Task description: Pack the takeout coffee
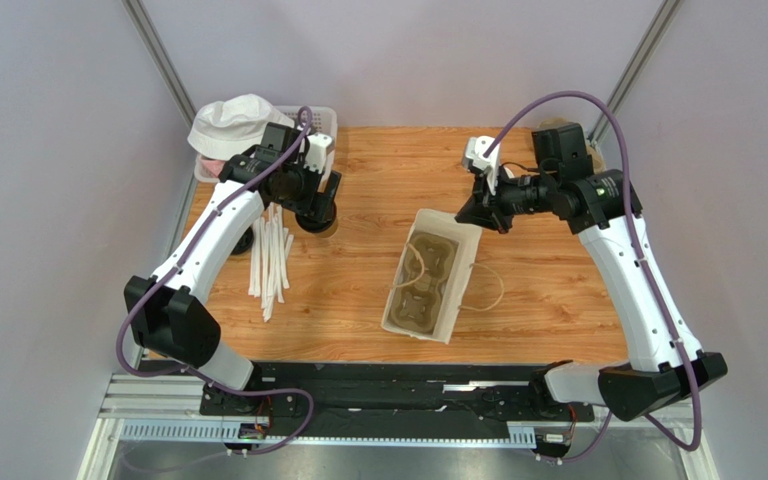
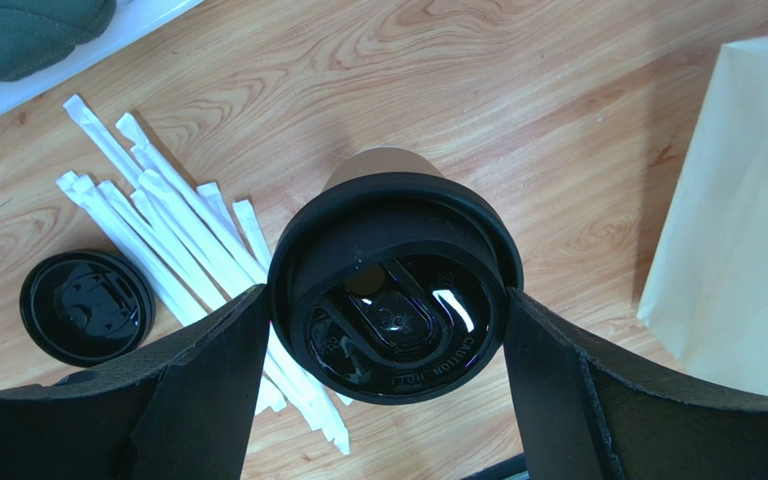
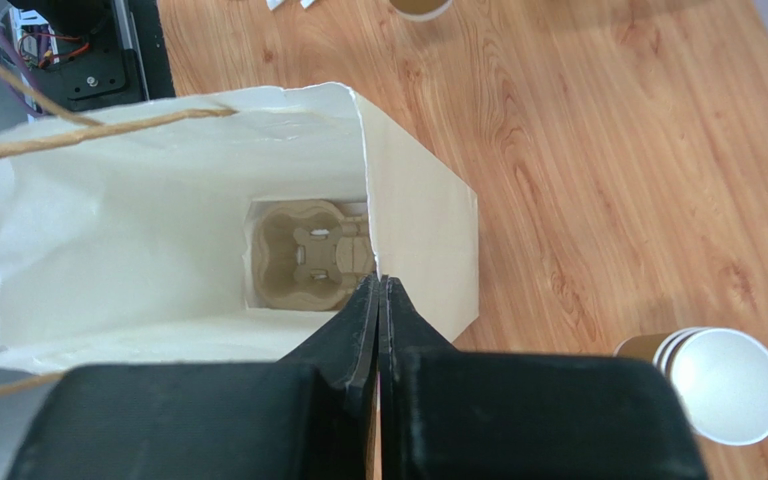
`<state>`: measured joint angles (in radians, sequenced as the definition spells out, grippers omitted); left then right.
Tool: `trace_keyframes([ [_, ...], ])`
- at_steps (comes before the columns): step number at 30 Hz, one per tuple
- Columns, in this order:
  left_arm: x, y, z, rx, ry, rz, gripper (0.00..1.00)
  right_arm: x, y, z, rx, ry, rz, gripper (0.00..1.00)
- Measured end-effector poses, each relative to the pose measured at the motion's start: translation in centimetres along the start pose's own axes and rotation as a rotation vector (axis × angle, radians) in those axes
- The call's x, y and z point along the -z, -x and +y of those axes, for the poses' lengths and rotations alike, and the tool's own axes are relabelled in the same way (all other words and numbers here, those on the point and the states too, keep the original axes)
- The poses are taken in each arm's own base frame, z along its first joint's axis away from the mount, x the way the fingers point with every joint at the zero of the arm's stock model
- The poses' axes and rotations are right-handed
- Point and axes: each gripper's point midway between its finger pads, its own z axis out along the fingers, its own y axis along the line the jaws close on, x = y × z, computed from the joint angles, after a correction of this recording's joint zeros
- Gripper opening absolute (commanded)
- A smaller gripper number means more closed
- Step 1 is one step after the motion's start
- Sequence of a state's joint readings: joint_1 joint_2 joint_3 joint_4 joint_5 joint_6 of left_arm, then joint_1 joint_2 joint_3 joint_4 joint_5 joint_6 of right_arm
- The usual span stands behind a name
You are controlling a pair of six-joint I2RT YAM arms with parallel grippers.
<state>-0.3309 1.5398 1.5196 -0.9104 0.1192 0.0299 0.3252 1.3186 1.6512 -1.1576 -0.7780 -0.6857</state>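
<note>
The takeout coffee (image 1: 320, 222) (image 2: 395, 290), a small tan paper cup with a round black plastic lid, is held left of the cream paper bag (image 1: 455, 290) (image 3: 108, 220) and apart from it. The left claw (image 1: 316, 215) (image 2: 388, 320) is part open around the cup, its two black fingers (image 2: 228, 350) pressed against opposite edges of the lid. Whether the cup's base touches the wooden table (image 1: 558, 290) cannot be told.

The bag stands open-topped with a moulded pulp cup tray (image 1: 420, 285) (image 3: 313, 255) at its bottom. The right claw (image 1: 480, 215) (image 3: 378, 290) is pinched closed on the bag's rim at its far right corner.

Further left of the bag than the cup lie white wrapped straws (image 1: 270, 255) (image 2: 173, 215) and a flat loose black disc (image 2: 86, 306).
</note>
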Motion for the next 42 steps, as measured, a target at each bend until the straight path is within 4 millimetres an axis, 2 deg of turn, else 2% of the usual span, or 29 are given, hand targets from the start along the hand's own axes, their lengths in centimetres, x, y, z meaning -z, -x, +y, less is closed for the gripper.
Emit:
trace_keyframes([
  [7,0.5,0.0,-0.6,-0.008,-0.030,-0.009,0.28,0.2,0.7,1.7,0.054,0.027,-0.029,0.00],
  [11,1.2,0.2,-1.1,-0.027,-0.060,-0.013,0.28,-0.3,0.3,1.4,0.024,0.026,-0.011,0.00],
  [14,3.2,1.8,-1.9,-0.066,-0.096,-0.070,0.28,-0.8,-0.4,0.6,-0.019,0.009,0.018,0.00],
  [16,5.3,3.5,-2.7,-0.113,-0.114,-0.138,0.27,-1.3,-0.9,0.0,-0.051,-0.001,0.041,0.00],
  [19,9.5,6.3,-5.0,-0.213,-0.156,-0.270,0.26,-2.2,-1.8,-0.7,-0.110,-0.004,0.072,0.00],
  [23,16.9,9.5,-9.6,-0.391,-0.259,-0.486,0.27,-3.2,-2.5,-1.4,-0.184,-0.002,0.099,0.00],
  [26,22.1,10.1,-13.6,-0.525,-0.363,-0.619,0.27,-3.7,-2.3,-2.1,-0.219,-0.008,0.104,0.00],
  [29,25.7,9.9,-16.6,-0.650,-0.446,-0.707,0.27,-4.2,-1.9,-2.7,-0.243,-0.012,0.100,0.00],
  [31,27.2,9.2,-18.6,-0.739,-0.505,-0.735,0.27,-4.3,-1.7,-3.0,-0.254,-0.013,0.097,0.00],
  [33,27.8,8.1,-20.2,-0.827,-0.555,-0.736,0.27,-4.4,-1.3,-3.2,-0.255,-0.013,0.092,0.00],
  [36,27.3,6.9,-21.8,-0.925,-0.600,-0.708,0.26,-4.5,-0.5,-3.4,-0.246,-0.014,0.080,0.00],
  [42,24.2,4.3,-24.5,-1.125,-0.639,-0.594,0.25,-5.1,0.9,-2.3,-0.190,-0.010,0.087,0.00],
])
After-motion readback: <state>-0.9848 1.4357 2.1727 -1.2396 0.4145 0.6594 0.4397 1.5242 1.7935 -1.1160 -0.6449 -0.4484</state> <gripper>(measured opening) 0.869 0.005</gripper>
